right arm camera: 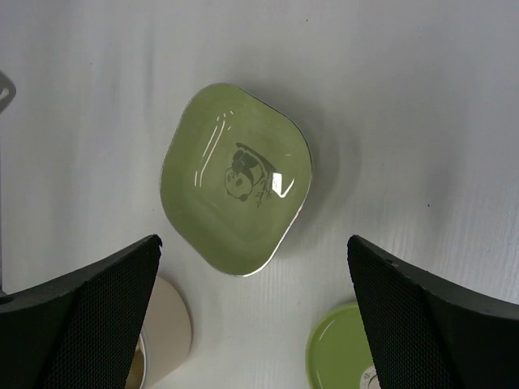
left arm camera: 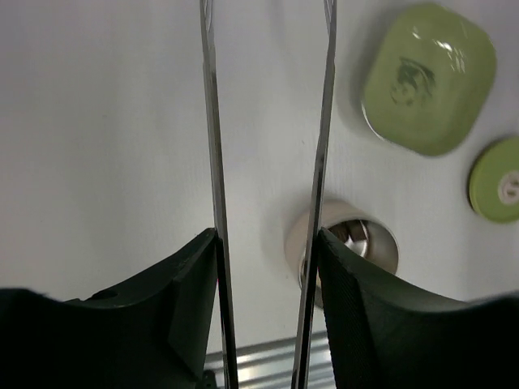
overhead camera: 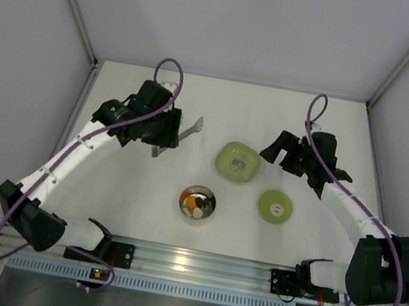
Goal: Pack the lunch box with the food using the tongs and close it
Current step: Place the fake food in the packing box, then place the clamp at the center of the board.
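The round steel lunch box stands at the table's middle front, with the food, orange, dark and whitish bits, inside it. Its flat green lid with a white centre spot lies to its right. My left gripper hovers left of the box, shut on the tongs. In the left wrist view the tongs' two slim arms run between the fingers, spread apart, each pressed against a pad. The tongs' tips leave that view at the top. My right gripper hangs open near the panda dish and holds nothing.
A pale green rounded-square dish with a panda print sits behind the lunch box, and nothing lies in it in the right wrist view. White walls close the table on three sides. A metal rail runs along the near edge.
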You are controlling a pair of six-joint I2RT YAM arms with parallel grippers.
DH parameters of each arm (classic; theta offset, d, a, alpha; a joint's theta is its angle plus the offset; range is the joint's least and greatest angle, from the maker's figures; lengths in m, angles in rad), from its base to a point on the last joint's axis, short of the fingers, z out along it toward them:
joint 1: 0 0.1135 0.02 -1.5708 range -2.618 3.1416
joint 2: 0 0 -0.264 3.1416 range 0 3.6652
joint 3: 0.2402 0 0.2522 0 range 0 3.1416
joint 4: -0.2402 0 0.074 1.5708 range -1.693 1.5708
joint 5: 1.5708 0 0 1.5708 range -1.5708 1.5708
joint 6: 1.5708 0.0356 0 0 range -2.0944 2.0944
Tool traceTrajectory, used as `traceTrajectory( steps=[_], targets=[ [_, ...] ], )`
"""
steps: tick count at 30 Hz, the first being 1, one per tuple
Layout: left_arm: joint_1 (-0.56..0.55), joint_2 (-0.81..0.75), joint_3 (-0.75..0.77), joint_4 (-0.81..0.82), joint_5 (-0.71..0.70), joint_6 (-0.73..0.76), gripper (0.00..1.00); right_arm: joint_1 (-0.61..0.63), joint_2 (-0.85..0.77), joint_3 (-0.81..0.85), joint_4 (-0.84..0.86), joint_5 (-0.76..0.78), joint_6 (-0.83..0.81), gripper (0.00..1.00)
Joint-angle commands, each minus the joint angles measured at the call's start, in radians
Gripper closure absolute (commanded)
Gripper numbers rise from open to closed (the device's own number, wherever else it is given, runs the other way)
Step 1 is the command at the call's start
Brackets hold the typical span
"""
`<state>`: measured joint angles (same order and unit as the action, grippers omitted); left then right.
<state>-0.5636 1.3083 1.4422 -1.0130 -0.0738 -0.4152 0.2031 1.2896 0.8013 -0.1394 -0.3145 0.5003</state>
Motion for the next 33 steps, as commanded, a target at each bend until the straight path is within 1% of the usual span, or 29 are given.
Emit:
traceTrajectory(
  steps=[1,2,4,5,9,12,13,15,17,19,23,26,29,33],
  targets=[
    [0.142,0.051,-0.055,0.239,0.002,-0.074,0.45,0.022,-0.024,0.016,0.038,-0.009,-0.011,0.04],
    [0.181,0.061,-0.09,0.276,-0.015,-0.104,0.45,0.024,-0.024,0.012,0.037,-0.012,-0.011,0.04],
    [0.206,0.103,-0.127,0.379,-0.043,-0.128,0.44,0.024,-0.015,0.012,0.021,-0.015,-0.017,0.04],
    [0.227,0.118,-0.156,0.405,-0.037,-0.149,0.44,0.022,-0.012,0.018,0.014,-0.015,-0.026,0.04],
    [0.245,0.212,-0.2,0.474,-0.011,-0.177,0.41,0.022,-0.006,0.042,-0.049,0.018,-0.058,0.05],
    [0.246,0.233,-0.256,0.522,-0.001,-0.192,0.4,0.022,-0.015,0.047,-0.083,0.048,-0.065,0.05],
    [0.248,0.244,-0.273,0.533,-0.001,-0.194,0.37,0.022,-0.019,0.049,-0.092,0.054,-0.065,0.05],
    [0.255,0.255,-0.311,0.559,0.006,-0.203,0.35,0.024,-0.021,0.052,-0.124,0.072,-0.062,0.05],
    [0.261,0.264,-0.347,0.583,0.023,-0.203,0.32,0.024,-0.027,0.055,-0.169,0.095,-0.062,0.08],
    [0.263,0.266,-0.368,0.602,0.031,-0.211,0.31,0.025,-0.035,0.055,-0.206,0.124,-0.065,0.09],
    [0.265,0.264,-0.425,0.662,0.049,-0.22,0.28,0.036,-0.068,0.047,-0.299,0.228,-0.071,0.12],
    [0.265,0.267,-0.434,0.686,0.062,-0.214,0.26,0.062,-0.091,0.047,-0.373,0.271,-0.066,0.16],
    [0.265,0.253,-0.437,0.714,0.068,-0.214,0.25,0.12,-0.096,0.052,-0.439,0.314,-0.046,0.2],
    [0.265,0.215,-0.427,0.725,0.101,-0.215,0.24,0.162,-0.092,0.058,-0.503,0.4,0.0,0.23]
  ],
)
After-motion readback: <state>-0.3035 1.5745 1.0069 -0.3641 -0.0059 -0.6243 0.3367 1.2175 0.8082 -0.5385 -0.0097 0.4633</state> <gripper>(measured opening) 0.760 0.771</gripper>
